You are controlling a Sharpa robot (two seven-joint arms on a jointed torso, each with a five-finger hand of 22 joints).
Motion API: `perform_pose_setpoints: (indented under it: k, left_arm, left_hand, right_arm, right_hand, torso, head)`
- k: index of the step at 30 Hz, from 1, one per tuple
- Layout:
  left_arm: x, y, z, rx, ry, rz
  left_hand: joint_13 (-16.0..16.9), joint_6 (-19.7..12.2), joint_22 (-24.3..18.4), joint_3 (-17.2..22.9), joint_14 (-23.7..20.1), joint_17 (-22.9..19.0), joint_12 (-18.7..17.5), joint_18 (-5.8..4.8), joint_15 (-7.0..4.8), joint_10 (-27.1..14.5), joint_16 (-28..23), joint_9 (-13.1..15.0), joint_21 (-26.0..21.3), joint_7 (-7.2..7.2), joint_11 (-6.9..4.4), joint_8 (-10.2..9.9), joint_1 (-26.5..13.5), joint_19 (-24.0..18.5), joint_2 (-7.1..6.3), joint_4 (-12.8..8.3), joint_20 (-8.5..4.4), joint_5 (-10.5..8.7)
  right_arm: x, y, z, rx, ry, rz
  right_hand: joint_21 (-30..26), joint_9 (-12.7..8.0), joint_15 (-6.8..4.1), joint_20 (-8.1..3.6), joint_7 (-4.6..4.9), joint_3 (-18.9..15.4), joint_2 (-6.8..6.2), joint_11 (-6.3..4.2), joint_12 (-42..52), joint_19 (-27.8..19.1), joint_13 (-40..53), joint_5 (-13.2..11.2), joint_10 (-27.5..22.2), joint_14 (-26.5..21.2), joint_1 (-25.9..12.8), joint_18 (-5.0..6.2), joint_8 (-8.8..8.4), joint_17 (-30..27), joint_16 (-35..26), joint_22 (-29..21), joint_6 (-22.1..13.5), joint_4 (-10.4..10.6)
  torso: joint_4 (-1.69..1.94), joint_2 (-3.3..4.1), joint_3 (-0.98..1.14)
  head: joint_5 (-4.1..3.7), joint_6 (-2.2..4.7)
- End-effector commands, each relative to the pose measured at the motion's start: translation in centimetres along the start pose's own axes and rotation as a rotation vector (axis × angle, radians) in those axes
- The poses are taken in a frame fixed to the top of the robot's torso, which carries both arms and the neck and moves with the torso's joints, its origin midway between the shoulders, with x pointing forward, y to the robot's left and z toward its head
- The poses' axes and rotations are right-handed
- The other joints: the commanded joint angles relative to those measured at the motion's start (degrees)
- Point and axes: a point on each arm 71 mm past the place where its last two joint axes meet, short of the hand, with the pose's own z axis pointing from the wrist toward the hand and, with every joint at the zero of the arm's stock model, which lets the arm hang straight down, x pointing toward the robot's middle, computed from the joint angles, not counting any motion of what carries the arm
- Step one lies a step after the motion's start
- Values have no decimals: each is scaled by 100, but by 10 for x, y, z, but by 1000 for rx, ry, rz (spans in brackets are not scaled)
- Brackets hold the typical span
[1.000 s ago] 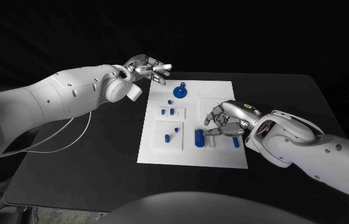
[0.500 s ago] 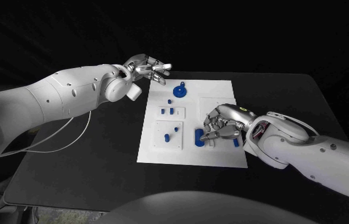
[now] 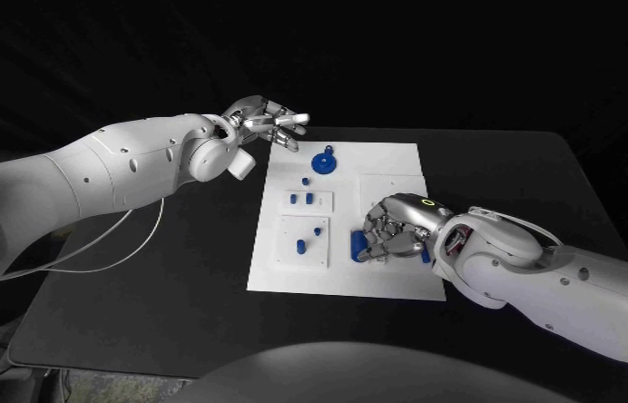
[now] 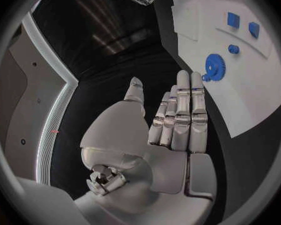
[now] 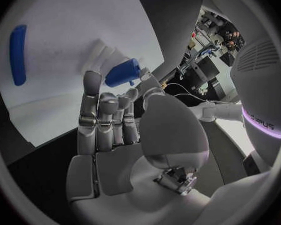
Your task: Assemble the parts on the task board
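The right hand [image 3: 397, 230] is well above the near right part of the white task board [image 3: 393, 162], at about 4 o'clock from the board's middle. In the right wrist view its fingers [image 5: 90, 110] lie close together and a short blue part [image 5: 123, 72] lies beyond their tips. The hand is not pinching it. A long blue part [image 5: 17, 46] lies flat on the board off to one side.

Two small raised white plates with little blue parts [image 3: 314, 236] sit at about 8 o'clock.

Farther away, at 12 o'clock, lies a round blue gear [image 3: 323, 162].

The left hand [image 3: 266, 123] hangs just off the far left corner, at 11 o'clock. Its fingers [image 4: 184, 110] are straight, side by side, holding nothing.
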Motion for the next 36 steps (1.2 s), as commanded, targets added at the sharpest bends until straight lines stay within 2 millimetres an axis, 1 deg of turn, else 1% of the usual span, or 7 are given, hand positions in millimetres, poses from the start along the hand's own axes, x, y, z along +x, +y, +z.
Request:
perform_pose_setpoints:
  k: [1,6,7,11,14,24,36]
  left_arm:
    - [2,-1,0,7,17,-3]
    - [2,-1,0,6,18,-3]
    - [2,-1,0,6,18,-3]
    - [2,-1,0,6,18,-3]
    - [2,-1,0,5,18,-3]
    - [2,0,0,3,22,-4]
    - [3,0,0,1,25,-3]
  left_hand:
    - [5,-9,-6,2,-35,2,2,-46,-5,-37,-9,8,26,-12,-16,19,11,22,62,-20,7,-12]
    - [5,-9,-7,-8,-36,10,2,-45,-5,-38,-8,8,27,-12,-16,19,-4,22,83,-33,8,-11]
    - [5,-9,-7,-8,-36,10,2,-45,-5,-38,-8,8,27,-12,-16,19,-4,22,83,-33,8,-11]
    - [5,-9,-7,-8,-36,10,2,-45,-5,-38,-8,8,27,-12,-16,19,-4,22,83,-33,8,-11]
    - [5,-9,-7,-6,-39,13,2,-44,-4,-39,-9,9,27,-12,-16,19,4,21,89,-42,9,-11]
    - [5,-9,-7,-6,-39,13,2,-44,-4,-39,-9,9,27,-12,-16,19,4,21,89,-42,9,-11]
    - [5,-9,-7,-6,-39,13,2,-44,-4,-39,-9,9,27,-12,-16,19,4,21,89,-42,9,-11]
  right_arm:
    - [1,0,1,13,0,-61]
    - [2,-3,2,35,-25,-80]
    - [2,-4,2,39,-30,-86]
    - [2,-6,3,50,-44,-93]
    - [2,-7,4,58,-54,-95]
    - [6,-7,5,60,-11,-82]
    - [16,-8,5,69,83,-83]
  right_hand:
    - [-35,167,-21,-41,-14,43,34,-9,28,162,22,1,64,64,18,-110,54,28,38,24,-19,-44]
    - [-28,165,-40,-60,-26,428,74,-27,26,189,54,-157,126,121,50,-113,90,65,34,76,-13,-167]
    - [-28,166,-44,-62,-28,710,12,-27,23,192,65,-231,144,136,6,-115,82,78,25,90,-7,-219]
    - [-18,165,-51,-72,-37,1037,-2,-39,15,204,86,-421,177,170,-41,-120,77,114,20,118,10,-284]
    - [18,166,-57,-78,-42,1492,-138,-45,16,206,109,-620,207,193,-149,-126,83,136,9,137,28,-300]
    - [75,165,-57,-79,-43,1494,-142,-44,1,209,107,-664,206,201,-192,-137,80,142,-9,151,30,-306]
    - [-44,165,-34,-58,-23,1114,-176,-20,-49,185,92,-697,122,162,-168,-130,77,138,-90,157,-12,-207]
  torso:
    - [-4,-4,-1]
    - [-6,-4,-1]
    - [-6,-4,-1]
    - [0,1,5]
    - [-1,2,6]
    - [-5,-2,0]
    - [-6,-6,-5]
  head:
    - [-2,-4]
    - [-6,-3]
    - [-6,-3]
    - [-8,-13]
    - [-7,-12]
    - [6,-26]
    - [1,-26]
